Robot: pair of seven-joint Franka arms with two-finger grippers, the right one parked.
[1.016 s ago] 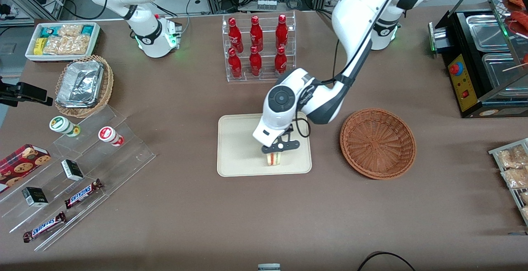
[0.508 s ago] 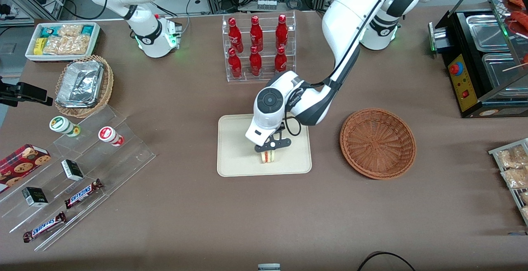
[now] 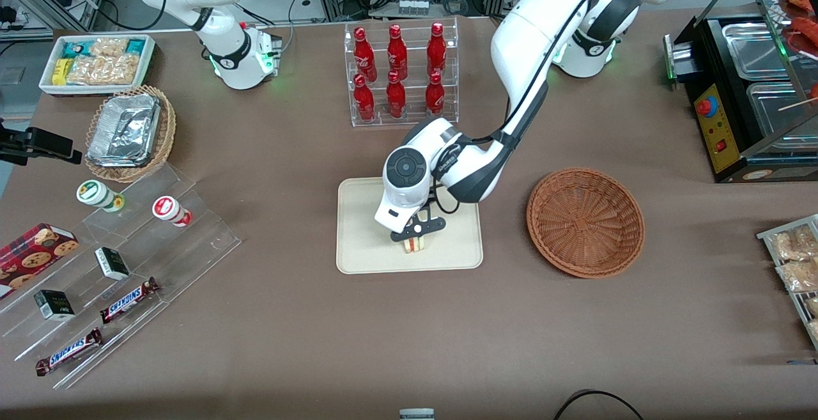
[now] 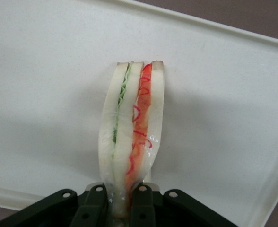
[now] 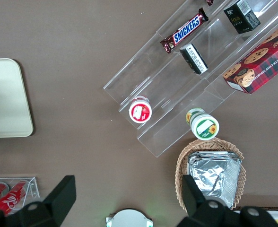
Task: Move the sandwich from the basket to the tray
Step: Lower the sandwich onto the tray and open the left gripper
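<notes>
The sandwich (image 4: 132, 127) is a wrapped wedge of pale bread with green and red filling, held on edge over the cream tray (image 4: 44, 94). My gripper (image 4: 122, 203) is shut on the sandwich's narrow end, black fingers (image 4: 146, 205) pressing either side. From the front, the gripper (image 3: 416, 231) and sandwich (image 3: 415, 245) sit over the middle of the tray (image 3: 361, 241), close to its surface. Whether the sandwich touches the tray I cannot tell. The reddish-brown wicker basket (image 3: 585, 222) stands empty beside the tray, toward the working arm's end.
A clear rack of red bottles (image 3: 399, 75) stands farther from the front camera than the tray. Acrylic steps with snack bars and cups (image 3: 121, 260), a tan basket of foil containers (image 3: 128, 132) and a white snack bin (image 3: 99, 62) lie toward the parked arm's end.
My gripper has carried the sandwich a little across the tray, away from the basket and slightly farther from the front camera. Its hold on the sandwich is unchanged.
</notes>
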